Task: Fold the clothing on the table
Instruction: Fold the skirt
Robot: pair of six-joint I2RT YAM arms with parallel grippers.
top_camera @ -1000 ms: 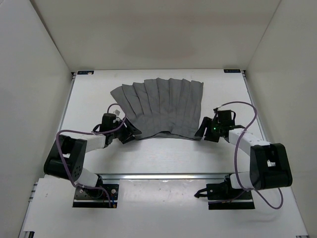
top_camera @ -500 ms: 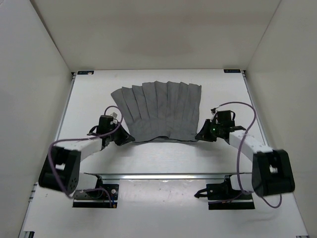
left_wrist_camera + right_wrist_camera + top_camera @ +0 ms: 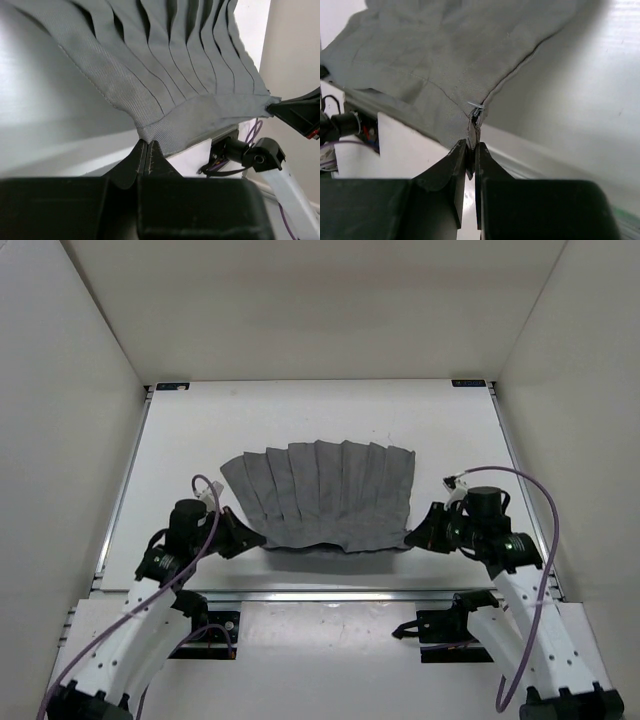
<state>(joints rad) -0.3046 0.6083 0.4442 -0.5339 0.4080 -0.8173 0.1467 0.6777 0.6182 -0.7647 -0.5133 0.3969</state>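
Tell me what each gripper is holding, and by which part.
Both hold the clothing. The left gripper pinches the left end of its plain band; the right gripper pinches the right end, beside the zip pull.

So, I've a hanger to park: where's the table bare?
Bare: the strip of flat white tabletop between the dark grey pleated garment and the far wall, plus margins along both side rails. Crowded: the near edge, where the left gripper and right gripper pinch its corners.

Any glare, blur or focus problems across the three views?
Top view: even light, sharp, glare along the near rail. Left wrist: skirt weave crisp, left hand black and soft. Right wrist: zip in focus, right hand a featureless dark mass.
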